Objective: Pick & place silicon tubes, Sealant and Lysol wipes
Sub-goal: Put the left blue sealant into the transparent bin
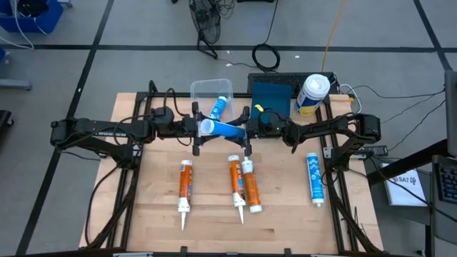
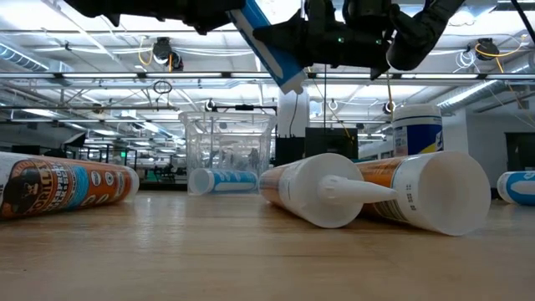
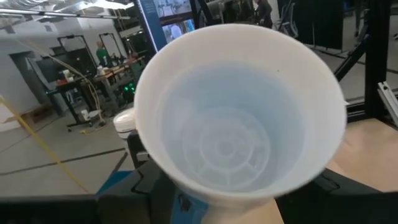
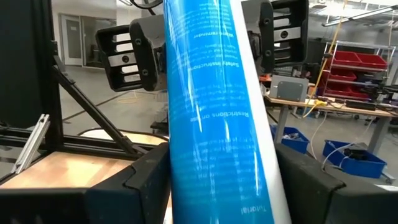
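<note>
Two arms meet over the middle of the table, and I have the blue tube hanging between them, clear of the wood. My left gripper reaches in from the left with its fingers closed on the tube; its wrist camera looks straight into the tube's open white end. My right gripper comes in from the right, clamped around the blue tube, the body sitting between its two dark fingers in the right wrist view. From table height the tube slants downward under both grippers.

The tube's print is upside down in the right wrist view; I can make out "Safety instructions" and "Tutorial". The Lysol wipes stand upright at the back right, next to a dark blue box; the label is yellow and blue, but I cannot read the name from above.

A clear plastic bin sits at the back centre with one blue-and-white tube lying in it. On the wood lie three orange-labelled tubes: one at left and a pair touching at the centre. Another blue-and-white tube lies well apart on the right.
</note>
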Controlling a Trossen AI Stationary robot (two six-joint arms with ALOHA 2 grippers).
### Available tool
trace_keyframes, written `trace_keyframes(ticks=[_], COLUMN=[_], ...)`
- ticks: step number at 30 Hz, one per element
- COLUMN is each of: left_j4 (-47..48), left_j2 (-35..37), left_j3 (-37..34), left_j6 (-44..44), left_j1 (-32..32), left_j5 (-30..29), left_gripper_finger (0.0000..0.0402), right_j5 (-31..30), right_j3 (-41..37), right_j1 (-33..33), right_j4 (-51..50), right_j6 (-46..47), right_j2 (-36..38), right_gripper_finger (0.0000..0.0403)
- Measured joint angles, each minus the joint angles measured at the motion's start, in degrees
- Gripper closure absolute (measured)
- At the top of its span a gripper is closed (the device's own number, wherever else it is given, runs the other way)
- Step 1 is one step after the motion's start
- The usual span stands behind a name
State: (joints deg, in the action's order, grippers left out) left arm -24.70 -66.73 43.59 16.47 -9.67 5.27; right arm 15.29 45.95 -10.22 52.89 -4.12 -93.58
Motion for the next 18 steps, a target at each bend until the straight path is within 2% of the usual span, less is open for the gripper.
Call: trace_keyframes(ticks=[6,14,18], left_j4=[0.8,0.5,1.0], left_j2=[0.1,0.2,0.3], left_j3=[0.0,0.3,0.3], left_j6=[-0.1,-1.1,-0.9], left_j1=[-0.1,-0.2,-0.3], left_j5=[-0.9,-1.3,-3.5], left_gripper_finger=[0.0186,0.0186,0.0186], right_j5=[-3.1,-5.5,-6.5], right_j3=[-0.1,-0.3,-0.2], right_j1=[0.1,0.1,0.1], right_j4=[-1.1,-1.6,-4.2], right_j6=[-0.1,-0.4,0.4], right_j2=[0.0,0.2,1.7], right_gripper_finger=[0.0155,0.0064,0.0038])
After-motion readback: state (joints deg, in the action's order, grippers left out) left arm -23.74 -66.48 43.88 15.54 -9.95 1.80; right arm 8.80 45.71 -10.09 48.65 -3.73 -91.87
